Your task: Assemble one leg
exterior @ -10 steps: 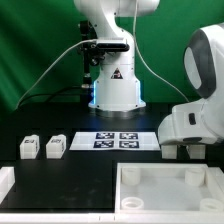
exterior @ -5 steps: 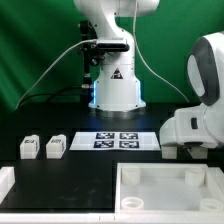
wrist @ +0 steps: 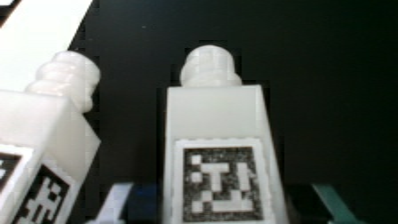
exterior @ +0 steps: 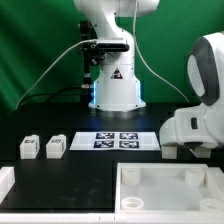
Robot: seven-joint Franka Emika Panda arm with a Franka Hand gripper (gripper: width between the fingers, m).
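Note:
In the wrist view a white leg (wrist: 217, 130) with a black-and-white tag and a rounded tip stands between my gripper's (wrist: 226, 203) fingers. The jaws are closed on the leg. A second leg (wrist: 45, 120) stands close beside it. In the exterior view the gripper (exterior: 186, 151) is low at the exterior view's right, behind the large rimmed white tabletop (exterior: 150, 172); the two legs there are partly hidden. Two more legs (exterior: 30, 148) (exterior: 55, 147) stand at the exterior view's left.
The marker board (exterior: 115, 140) lies in the middle of the black table. The robot's base (exterior: 115, 85) stands behind it. A white part (exterior: 6, 180) lies at the front of the exterior view's left.
The arm's hand has sunk slightly at the exterior view's right, and its jaws have closed. The gripped leg has shifted slightly to the exterior view's right. Nothing else has moved.

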